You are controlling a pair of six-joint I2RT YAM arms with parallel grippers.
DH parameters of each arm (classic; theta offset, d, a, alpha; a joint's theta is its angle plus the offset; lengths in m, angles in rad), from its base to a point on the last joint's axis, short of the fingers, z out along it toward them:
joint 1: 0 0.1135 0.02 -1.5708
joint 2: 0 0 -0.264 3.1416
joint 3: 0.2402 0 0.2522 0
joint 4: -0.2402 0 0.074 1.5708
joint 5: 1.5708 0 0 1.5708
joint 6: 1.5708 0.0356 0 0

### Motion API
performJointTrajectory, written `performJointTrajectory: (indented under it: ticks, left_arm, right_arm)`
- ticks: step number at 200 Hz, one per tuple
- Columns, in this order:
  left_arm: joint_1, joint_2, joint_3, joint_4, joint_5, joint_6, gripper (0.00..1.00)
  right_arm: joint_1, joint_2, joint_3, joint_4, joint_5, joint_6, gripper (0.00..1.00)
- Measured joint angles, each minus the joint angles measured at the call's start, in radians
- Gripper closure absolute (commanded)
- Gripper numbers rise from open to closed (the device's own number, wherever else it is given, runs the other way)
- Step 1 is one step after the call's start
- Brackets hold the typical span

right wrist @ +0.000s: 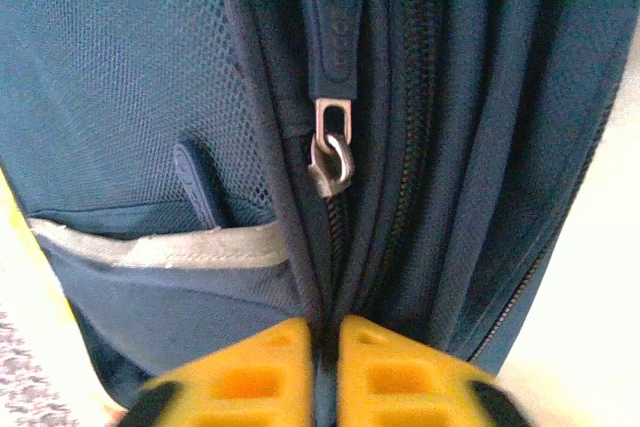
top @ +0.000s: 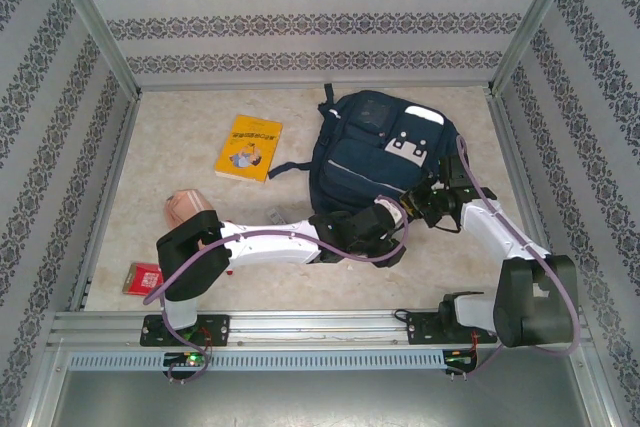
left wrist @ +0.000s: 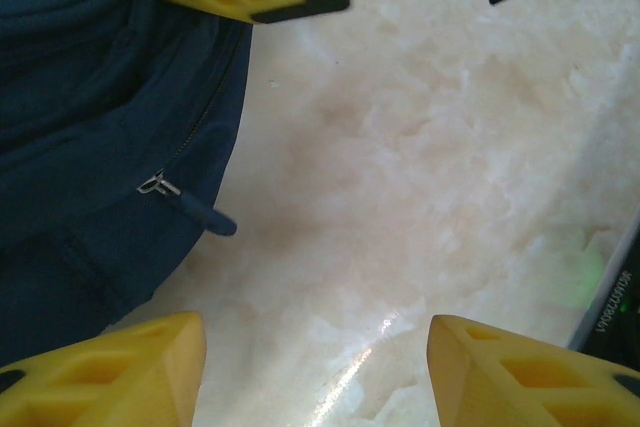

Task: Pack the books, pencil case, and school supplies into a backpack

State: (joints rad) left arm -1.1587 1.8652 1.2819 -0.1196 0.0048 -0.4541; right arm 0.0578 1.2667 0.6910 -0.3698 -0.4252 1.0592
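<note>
Backpack [top: 375, 162]: navy, lying flat.
Left gripper [left wrist: 315, 367]: fingers spread apart, beside backpack's near edge.
Right gripper [right wrist: 327, 367]: clenched on backpack seam below zipper pull [right wrist: 332, 27].

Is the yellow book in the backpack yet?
Out. The book lies flat on the table, cover up, left of the backpack.
</note>
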Motion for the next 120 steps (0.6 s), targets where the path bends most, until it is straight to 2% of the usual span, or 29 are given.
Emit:
performJointTrajectory:
  ticks: [22,63,112,115,120]
  left_arm:
    - [0.000,-0.002,0.001,-0.021,-0.037,-0.037,0.31]
    - [0.021,-0.035,-0.007,-0.097,-0.060,-0.138,0.31]
    - [0.083,-0.013,0.011,-0.206,-0.096,-0.247,0.38]
    - [0.088,-0.004,0.019,-0.212,-0.096,-0.249,0.38]
    - [0.091,0.007,0.026,-0.215,-0.096,-0.251,0.38]
  right_arm:
    - [0.039,-0.024,0.000,0.026,-0.012,0.092,1.00]
    - [0.109,-0.102,0.005,0.074,-0.013,0.211,1.00]
    - [0.111,-0.089,0.035,0.085,-0.014,0.248,1.00]
    - [0.111,-0.088,0.035,0.085,-0.014,0.248,0.95]
    - [0.111,-0.087,0.035,0.085,-0.014,0.248,0.78]
